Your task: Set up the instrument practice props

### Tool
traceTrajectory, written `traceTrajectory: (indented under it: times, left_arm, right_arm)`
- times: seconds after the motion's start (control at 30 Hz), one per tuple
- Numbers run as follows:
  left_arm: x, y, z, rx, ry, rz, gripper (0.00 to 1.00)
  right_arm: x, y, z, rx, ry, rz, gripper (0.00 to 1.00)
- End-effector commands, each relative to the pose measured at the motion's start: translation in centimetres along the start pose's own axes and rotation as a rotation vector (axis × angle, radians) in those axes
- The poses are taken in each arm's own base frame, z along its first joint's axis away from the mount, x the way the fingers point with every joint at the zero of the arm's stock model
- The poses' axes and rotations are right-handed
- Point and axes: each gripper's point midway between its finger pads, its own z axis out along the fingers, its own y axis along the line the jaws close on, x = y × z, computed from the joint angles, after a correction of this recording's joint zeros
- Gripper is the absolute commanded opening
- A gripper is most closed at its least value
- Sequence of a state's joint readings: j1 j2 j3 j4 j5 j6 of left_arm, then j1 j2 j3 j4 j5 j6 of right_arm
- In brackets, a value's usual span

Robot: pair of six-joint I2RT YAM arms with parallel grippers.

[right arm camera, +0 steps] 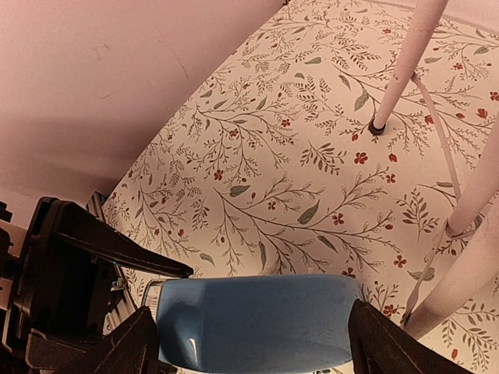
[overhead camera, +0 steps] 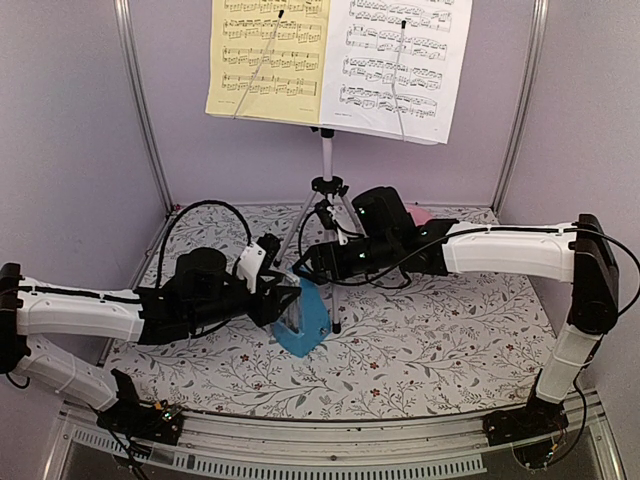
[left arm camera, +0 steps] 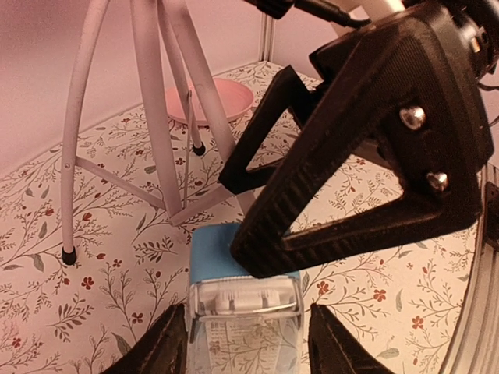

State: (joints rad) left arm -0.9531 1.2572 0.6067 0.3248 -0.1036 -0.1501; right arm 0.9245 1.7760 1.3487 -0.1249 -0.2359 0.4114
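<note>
**A:** Where was the metronome (overhead camera: 305, 325), and what was it made of?

**B:** It stood near the middle of the table (overhead camera: 450, 330), on a cloth printed with leafy sprigs and small red flowers. It was a smooth blue pyramid with a clear front panel. One thin, pale tube leg of the music stand (overhead camera: 326, 160) came down just beside it at 3 o'clock.

**A:** And the sheets?

**B:** They were up at 12 o'clock. The yellow sheet (overhead camera: 265, 55) and the white sheet (overhead camera: 395, 65) sat side by side, each under a thin wire clip.

**A:** How were the arms posed?

**B:** The left arm lay low and reached in from 8 o'clock. The left hand (left arm camera: 248, 339) straddled the clear panel, and its ribbed black fingers (left arm camera: 164, 347) sat close against both sides. I couldn't tell whether they pinched it. The right arm stretched across from 3 o'clock. The right hand (right arm camera: 253, 343) was spread wide above the blue body, with one finger on either side of it.

**A:** Was there any room to move?

**B:** It was tight at 12 and 3 o'clock, where the tripod legs were. A glossy pink plate (left arm camera: 222, 97) lay beyond them at 1 o'clock. The cloth ran on toward 5 o'clock, up to the metal rail at the near edge.
</note>
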Motion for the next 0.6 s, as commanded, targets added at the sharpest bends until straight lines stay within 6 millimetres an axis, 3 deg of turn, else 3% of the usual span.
traceTrajectory:
  times: [0.0, 0.3, 0.57]
  left_arm:
    - [-1.5, 0.3, 0.2, -0.004, -0.042, 0.004, 0.53]
    - [-1.3, 1.2, 0.8, -0.037, -0.040, -0.024, 0.51]
    - [-1.5, 0.6, 0.2, 0.001, -0.059, -0.035, 0.38]
  right_arm:
    - [1.1, -0.9, 0.6, 0.045, 0.039, 0.007, 0.85]
    - [1.7, -1.1, 0.7, 0.055, 0.062, -0.009, 0.84]
    - [2.7, -1.9, 0.9, 0.083, 0.092, -0.014, 0.83]
